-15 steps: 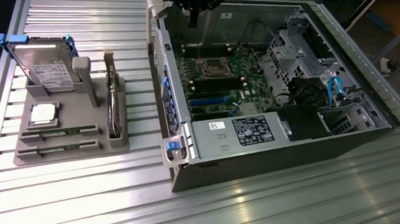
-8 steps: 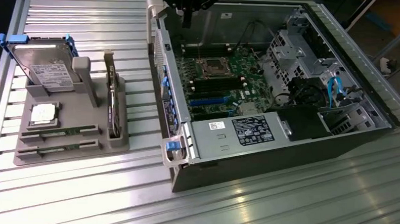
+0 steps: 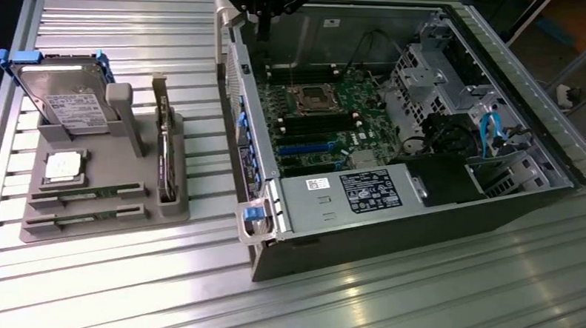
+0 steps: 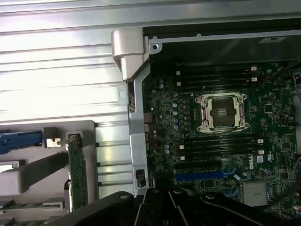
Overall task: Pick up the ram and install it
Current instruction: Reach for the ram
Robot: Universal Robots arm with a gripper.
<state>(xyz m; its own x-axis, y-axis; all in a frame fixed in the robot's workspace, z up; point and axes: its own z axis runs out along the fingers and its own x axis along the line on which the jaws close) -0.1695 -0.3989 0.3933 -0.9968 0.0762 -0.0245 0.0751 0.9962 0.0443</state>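
The tool point(image 3: 263, 25) hangs above the upper rim of the open computer case point(image 3: 269, 252), its fingers point(image 4: 164, 203) drawn together and empty. The ram point(image 3: 82, 194) stands on its long edge in a slot of the gray holder point(image 3: 122, 223) on the slatted metal table point(image 3: 396, 302), well apart from the tool, with a twin stick point(image 3: 78, 216) just beside it (which of the pair is the task's own cannot be told). A dark expansion card point(image 3: 163, 155) stands upright in the same holder. On the motherboard point(image 4: 273, 122), dark memory slots point(image 4: 218, 143) flank the bare processor socket point(image 4: 221, 113).
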